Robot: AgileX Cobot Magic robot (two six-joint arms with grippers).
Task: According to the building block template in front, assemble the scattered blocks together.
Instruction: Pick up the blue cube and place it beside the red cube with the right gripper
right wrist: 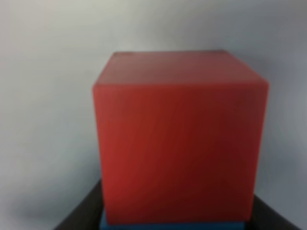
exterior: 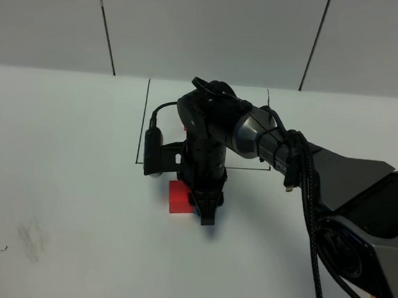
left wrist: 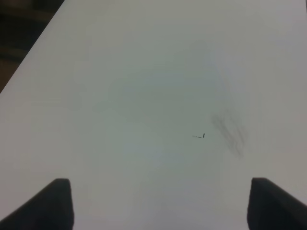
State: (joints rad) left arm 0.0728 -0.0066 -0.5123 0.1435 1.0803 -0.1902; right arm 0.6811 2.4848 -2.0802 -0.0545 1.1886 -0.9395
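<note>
A white table (exterior: pixel 78 180) fills most of the high view, its matte top plain. Toward its near left corner lies a faint grey smudge (exterior: pixel 32 237), streaky and slanted, and just beside that, nearer the edge, a tiny black mark (exterior: pixel 0 249). The left wrist view shows the same pair close up: the smudge (left wrist: pixel 230 134) as soft diagonal strokes, and the mark (left wrist: pixel 199 136) as a short dash with a small upright tick at one end. Behind the table stands a pale grey wall (exterior: pixel 209 31), split into panels by two thin dark seams (exterior: pixel 105 22) that lean slightly. Past one table edge, in the left wrist view, there is a dark, blurred floor (left wrist: pixel 19 28).
</note>
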